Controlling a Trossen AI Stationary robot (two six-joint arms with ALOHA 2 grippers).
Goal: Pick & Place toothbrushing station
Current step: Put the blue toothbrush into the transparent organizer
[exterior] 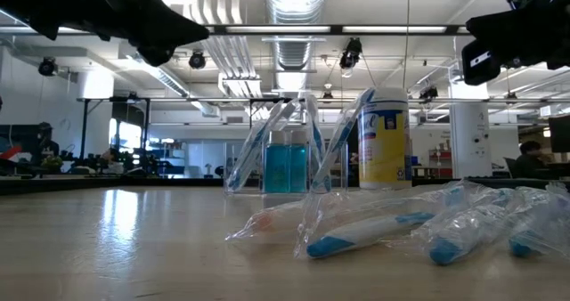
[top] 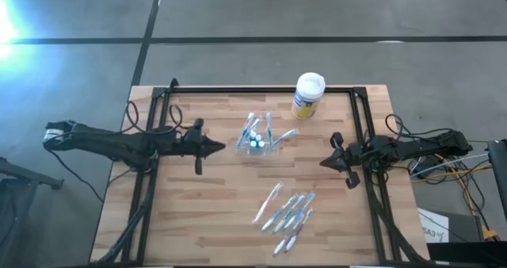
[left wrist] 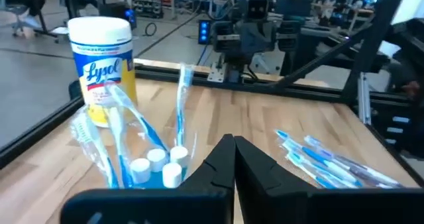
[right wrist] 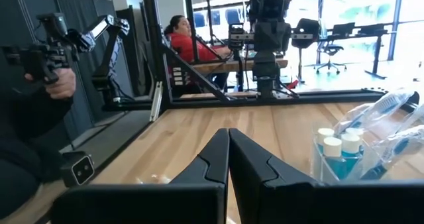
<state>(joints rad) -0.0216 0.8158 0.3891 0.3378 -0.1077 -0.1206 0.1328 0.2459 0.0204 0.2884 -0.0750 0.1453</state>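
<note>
The toothbrushing station [top: 257,141] is a small clear plastic holder that stands by its base on the wooden table, mid-table toward the far side. It holds blue bottles with white caps [left wrist: 156,163] and wrapped toothbrushes that lean out of it [exterior: 289,163]. My left gripper [top: 223,147] hovers shut just left of the station, pointing level at it [left wrist: 233,139]. My right gripper [top: 322,162] is shut to the station's right, some way off, also pointing level [right wrist: 228,131]. Neither touches anything.
A yellow canister with a white lid [top: 308,95] stands at the far edge, right of the station. Several wrapped toothbrushes [top: 289,212] lie loose near the front, right of centre. A black frame [top: 261,89] borders the table. People [right wrist: 33,111] are in the room beyond.
</note>
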